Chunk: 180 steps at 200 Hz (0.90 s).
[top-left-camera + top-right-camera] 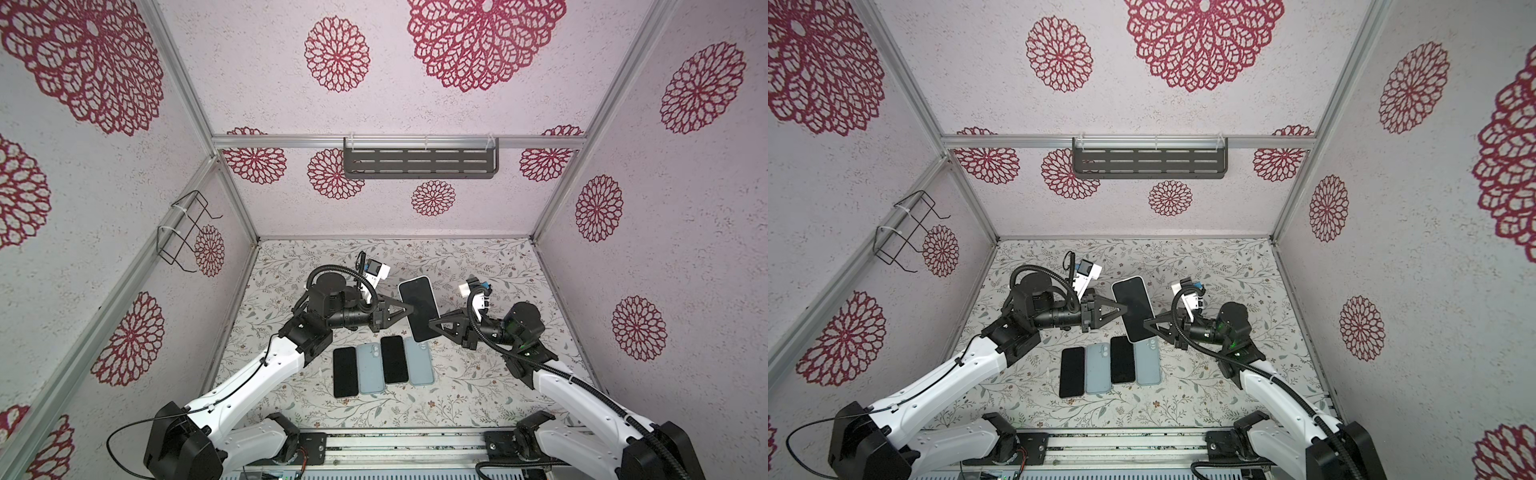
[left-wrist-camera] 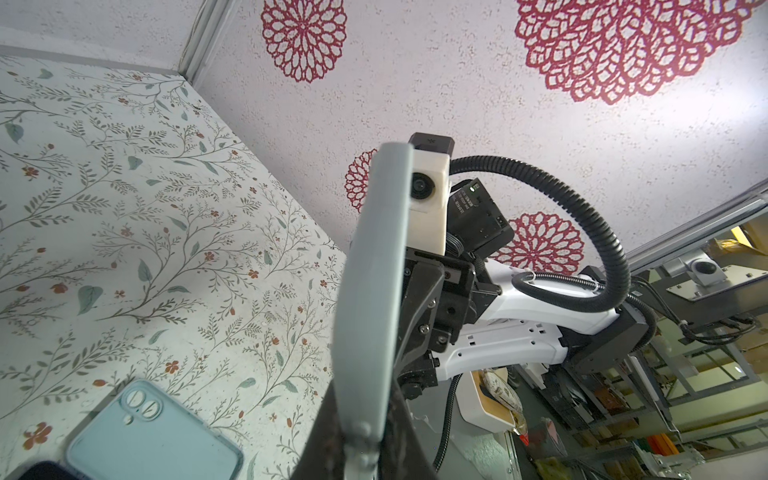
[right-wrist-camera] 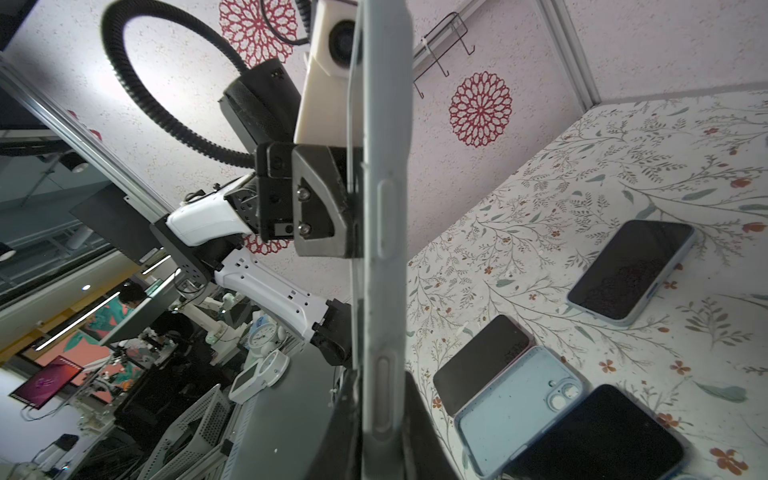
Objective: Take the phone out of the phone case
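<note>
The phone (image 1: 419, 307) (image 1: 1133, 309), dark screen facing up, sits inside its pale grey-blue phone case and hangs above the table between both arms. My left gripper (image 1: 409, 309) (image 1: 1123, 309) is shut on its left long edge. In the left wrist view the case edge (image 2: 374, 291) runs between the left gripper (image 2: 365, 419) fingers. My right gripper (image 1: 434, 322) (image 1: 1148, 323) straddles the lower right edge. In the right wrist view its dark fingers closely flank the case edge (image 3: 384, 249) at the right gripper (image 3: 382, 399); whether they press on it does not show.
On the floral table (image 1: 478, 386), below the held phone, lies a row: black phone (image 1: 345, 372), pale-blue case (image 1: 371, 368), black phone (image 1: 394, 359), pale-blue case (image 1: 419, 361). Another phone with a blue rim (image 3: 631, 270) lies screen-up. A wire rack (image 1: 183, 232) hangs on the left wall and a dark shelf (image 1: 419, 160) on the back wall.
</note>
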Tool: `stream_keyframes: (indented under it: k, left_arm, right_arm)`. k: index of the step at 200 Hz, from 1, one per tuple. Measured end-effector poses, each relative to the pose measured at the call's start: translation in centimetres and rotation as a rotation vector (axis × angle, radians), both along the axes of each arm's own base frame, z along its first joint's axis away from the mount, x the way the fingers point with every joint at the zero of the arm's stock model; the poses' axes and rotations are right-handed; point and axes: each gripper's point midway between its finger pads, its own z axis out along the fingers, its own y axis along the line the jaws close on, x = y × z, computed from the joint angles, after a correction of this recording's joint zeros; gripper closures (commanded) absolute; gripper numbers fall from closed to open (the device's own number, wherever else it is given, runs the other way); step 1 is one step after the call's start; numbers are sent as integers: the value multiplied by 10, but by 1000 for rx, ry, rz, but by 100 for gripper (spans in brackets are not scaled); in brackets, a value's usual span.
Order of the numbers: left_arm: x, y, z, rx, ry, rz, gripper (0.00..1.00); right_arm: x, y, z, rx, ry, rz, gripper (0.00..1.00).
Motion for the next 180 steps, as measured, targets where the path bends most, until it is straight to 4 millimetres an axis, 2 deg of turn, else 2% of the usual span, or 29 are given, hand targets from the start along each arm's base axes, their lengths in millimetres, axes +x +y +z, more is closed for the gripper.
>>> stream_keyframes:
  k: [7,17,28,43,77,107,138,180]
  left_arm:
    - [0,0,2,0,-4,15,100]
    - [2,2,5,-2,-16,43,100]
    - [5,6,10,-7,-28,83,100]
    - [12,14,21,-25,-46,163,100]
    - [24,34,45,-108,-83,326,100]
    - [30,44,54,-200,-105,434,100]
    - [30,42,55,-276,-119,503,100]
    - [23,35,79,-392,-161,534,100]
  right_arm:
    - [3,0,-4,-7,23,-11,34]
    - [8,0,-8,-13,47,-35,24]
    - [11,-1,-9,-12,55,-62,17]
    - [14,-6,-7,4,59,-108,13]
    - [12,-17,2,90,64,-182,11]
    - [10,-20,11,205,89,-212,11]
    - [-3,-8,32,309,74,-174,14]
    - [-11,7,53,372,51,-140,24]
